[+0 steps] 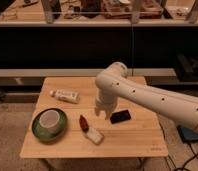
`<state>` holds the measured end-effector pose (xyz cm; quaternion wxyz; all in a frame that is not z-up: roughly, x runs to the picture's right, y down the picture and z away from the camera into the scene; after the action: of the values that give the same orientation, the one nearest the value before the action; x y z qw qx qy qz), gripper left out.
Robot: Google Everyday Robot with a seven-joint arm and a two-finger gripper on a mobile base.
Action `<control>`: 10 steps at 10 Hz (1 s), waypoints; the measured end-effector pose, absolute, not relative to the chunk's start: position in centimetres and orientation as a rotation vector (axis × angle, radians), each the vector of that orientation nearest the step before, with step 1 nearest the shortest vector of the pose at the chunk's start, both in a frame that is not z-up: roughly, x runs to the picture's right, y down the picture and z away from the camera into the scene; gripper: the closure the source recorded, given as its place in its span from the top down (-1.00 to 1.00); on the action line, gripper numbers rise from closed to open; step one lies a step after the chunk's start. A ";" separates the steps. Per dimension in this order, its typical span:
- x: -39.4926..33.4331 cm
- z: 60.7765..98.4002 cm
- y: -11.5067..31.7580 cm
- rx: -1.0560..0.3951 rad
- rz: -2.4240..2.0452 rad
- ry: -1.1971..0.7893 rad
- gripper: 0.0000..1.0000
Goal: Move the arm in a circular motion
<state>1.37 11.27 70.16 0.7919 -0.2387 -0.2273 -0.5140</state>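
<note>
The cream-white arm [157, 100] with small dark dots reaches in from the right over a wooden table [137, 142]. Its rounded elbow joint [111, 77] sits above the table's middle. The short white gripper [100, 111] hangs down from it, well above the tabletop, left of a black rectangular object [120, 116] and right of a small red item [83, 122]. It holds nothing that I can see.
A white cup [49, 120] sits on a green plate [38, 131] at the table's left. A white tube [65, 95] lies at the back left. A white packet [95, 135] lies near the red item. Dark shelving [92, 35] stands behind the table.
</note>
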 end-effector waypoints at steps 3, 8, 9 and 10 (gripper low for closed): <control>-2.8 71.2 11.4 -0.523 -1.132 -0.487 -0.17; -0.3 71.9 9.6 -0.526 -1.104 -0.473 -0.17; 0.7 72.7 8.4 -0.525 -1.090 -0.455 -0.17; 1.5 73.6 7.5 -0.535 -1.092 -0.444 -0.17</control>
<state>1.55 7.53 73.62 0.7979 -0.2490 -0.2067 -0.5085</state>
